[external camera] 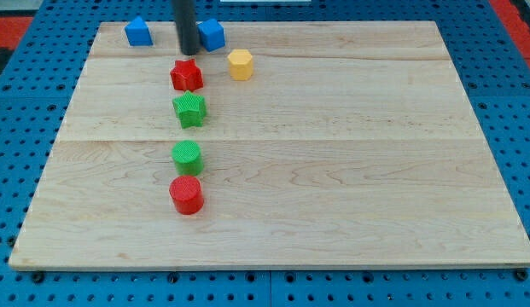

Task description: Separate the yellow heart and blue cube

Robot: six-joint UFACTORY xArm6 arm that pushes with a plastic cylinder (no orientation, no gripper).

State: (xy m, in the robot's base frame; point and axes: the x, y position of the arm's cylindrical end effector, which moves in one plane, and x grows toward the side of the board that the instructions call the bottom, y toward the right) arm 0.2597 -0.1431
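Wooden board (pixel 333 170) sits on blue pegboard. My tip (pixel 189 51) touches nothing, just left of the blue cube (pixel 212 34), yellow heart (pixel 240 64) nearby.

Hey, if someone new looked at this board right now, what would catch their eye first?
Probably the dark rod coming down at the view's top, my tip sitting just left of the blue cube, with the yellow heart close by at the cube's lower right. Next, a column running down the board's left half: red star, green star, green cylinder, red cylinder.
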